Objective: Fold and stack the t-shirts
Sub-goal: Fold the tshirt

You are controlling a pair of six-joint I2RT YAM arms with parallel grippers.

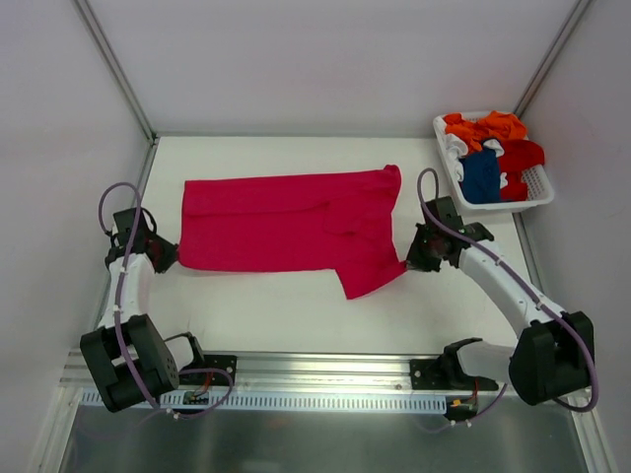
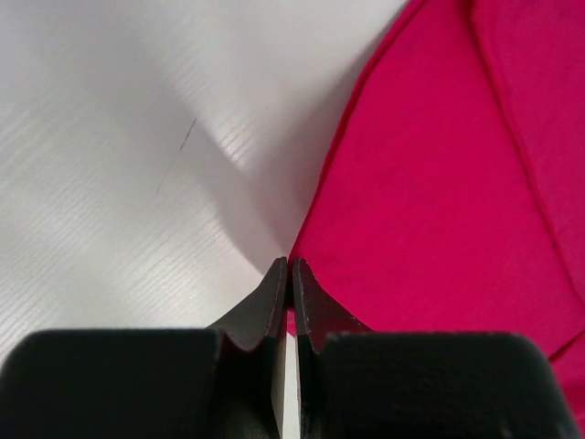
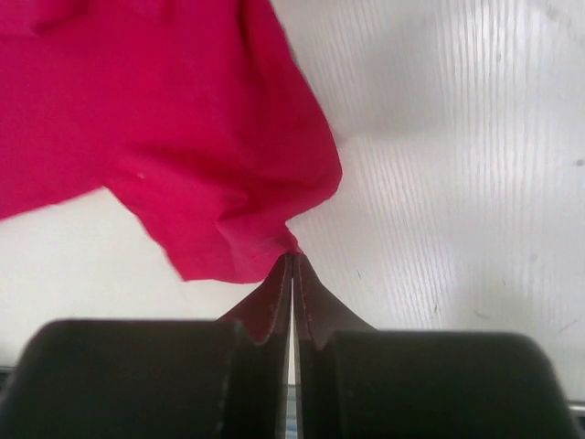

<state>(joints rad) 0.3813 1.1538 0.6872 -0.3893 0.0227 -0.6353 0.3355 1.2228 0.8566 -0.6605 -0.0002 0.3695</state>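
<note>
The crimson-pink t-shirt (image 1: 286, 222) lay spread out across the middle of the white table (image 1: 276, 315), with its long side going from left to right. It was mostly flat, with a few soft folds. One sleeve stuck out toward you at the near right.

Your left gripper (image 1: 166, 254) sat at the shirt's near left corner. Its two fingers were pressed tight together. In the left wrist view, a thin bit of pink cloth showed between them, so it was pinching the shirt's edge.

Your right gripper (image 1: 409, 261) sat at the right side of the shirt, by that sleeve. Its fingers were pressed together too, and the cloth bunched up into a little point right at the tips. It was pinching the shirt there.

The white basket (image 1: 540, 197) stood at the far right corner of the table, well apart from the pink shirt. Inside it were the orange t-shirt (image 1: 488, 128), the red t-shirt (image 1: 521, 156) and the dark blue t-shirt (image 1: 480, 175), all crumpled up together.
</note>
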